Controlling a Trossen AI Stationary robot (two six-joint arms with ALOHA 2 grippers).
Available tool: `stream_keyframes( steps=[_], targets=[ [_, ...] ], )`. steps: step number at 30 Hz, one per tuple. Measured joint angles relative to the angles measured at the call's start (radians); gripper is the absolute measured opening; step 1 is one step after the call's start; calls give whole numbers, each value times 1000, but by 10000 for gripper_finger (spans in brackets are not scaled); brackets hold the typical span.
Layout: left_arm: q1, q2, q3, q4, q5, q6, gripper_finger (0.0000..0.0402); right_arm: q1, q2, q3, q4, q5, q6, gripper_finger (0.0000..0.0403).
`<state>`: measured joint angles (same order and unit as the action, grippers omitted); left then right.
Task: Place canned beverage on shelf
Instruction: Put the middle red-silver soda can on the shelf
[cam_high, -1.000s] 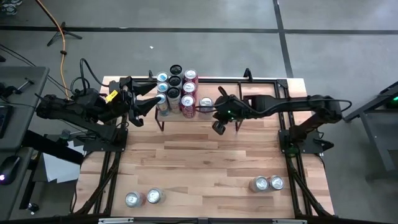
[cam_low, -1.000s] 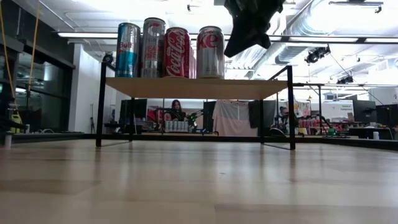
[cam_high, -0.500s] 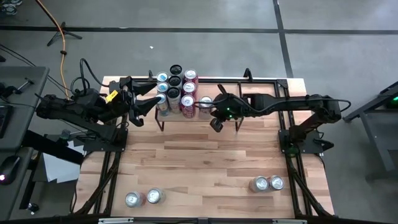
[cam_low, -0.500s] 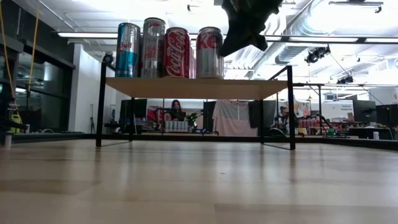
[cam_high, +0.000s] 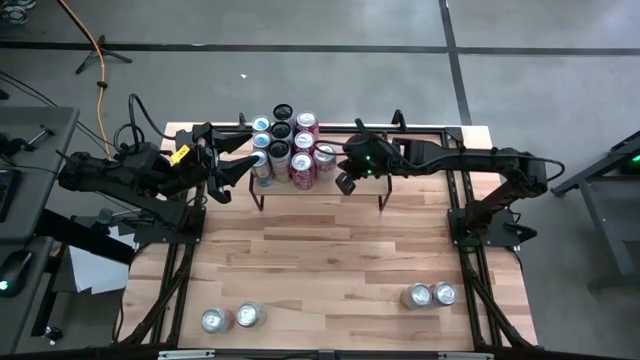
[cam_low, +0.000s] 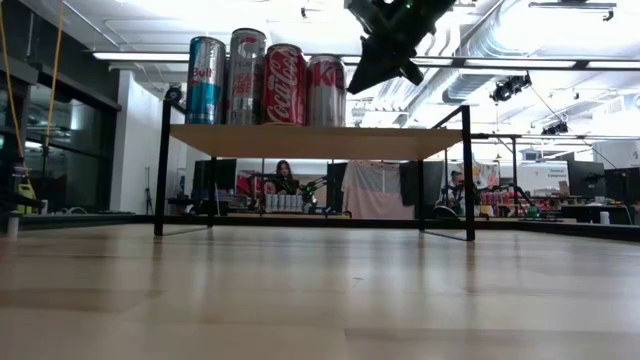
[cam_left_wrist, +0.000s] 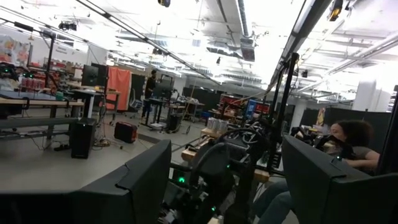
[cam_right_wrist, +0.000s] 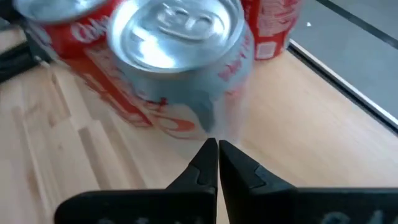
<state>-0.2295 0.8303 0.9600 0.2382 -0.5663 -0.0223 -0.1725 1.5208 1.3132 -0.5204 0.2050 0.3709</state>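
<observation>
A silver canned beverage (cam_high: 325, 154) (cam_low: 325, 90) stands upright on the shelf (cam_low: 400, 142), right beside a red cola can (cam_low: 285, 84) in a cluster of several cans. My right gripper (cam_high: 343, 184) (cam_right_wrist: 217, 146) is shut, with its tips at the silver can's side. My left gripper (cam_high: 240, 165) (cam_left_wrist: 227, 168) hangs open at the shelf's left end with nothing between its fingers. My right gripper meets the silver can's side wall (cam_right_wrist: 208, 121) with the tips of its shut fingers, low on the can. It comes slanting down from the table's right and near side. The can stands upright on the shelf top (cam_right_wrist: 74, 155), against the red can.
The right half of the shelf top is bare wood. Two loose cans (cam_high: 232, 318) stand near the table's front left, and two more (cam_high: 430, 295) near its front right. People and desks show in the room beyond the table.
My right gripper has moved toward the table's far edge and a little left, tipping slightly. The silver can has slid upright along the shelf top toward the left, closing the gap to the red can. My left arm has kept still.
</observation>
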Motion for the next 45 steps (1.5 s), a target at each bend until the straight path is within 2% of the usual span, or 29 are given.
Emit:
stream_keyframes(
  steps=[5, 10, 14, 19, 23, 26, 29, 45],
  targets=[
    [0, 0, 0, 0, 0, -3, 241, -35, 0, 7, -26, -4, -56, 0],
    [0, 0, 0, 0, 0, -3, 241, -125, 0, 99, -52, -71, -115, 0],
    [0, 0, 0, 0, 1, -19, 241, -253, 31, 246, -129, -267, -56, 0],
    [0, 0, 0, 1, 2, -19, 241, -385, 183, 453, -273, -557, 14, 0],
    [0, 0, 0, 2, 3, -19, 241, -414, 340, 614, -417, -680, -20, 0],
    [0, 0, 0, 3, 3, -19, 241, -412, 426, 714, -508, -711, -61, 0],
    [0, 0, 0, 3, 3, -19, 241, -397, 455, 776, -540, -715, -82, 0],
    [0, 0, 0, 3, 3, -19, 241, -322, 463, 787, -553, -714, -84, 0]
  ],
)
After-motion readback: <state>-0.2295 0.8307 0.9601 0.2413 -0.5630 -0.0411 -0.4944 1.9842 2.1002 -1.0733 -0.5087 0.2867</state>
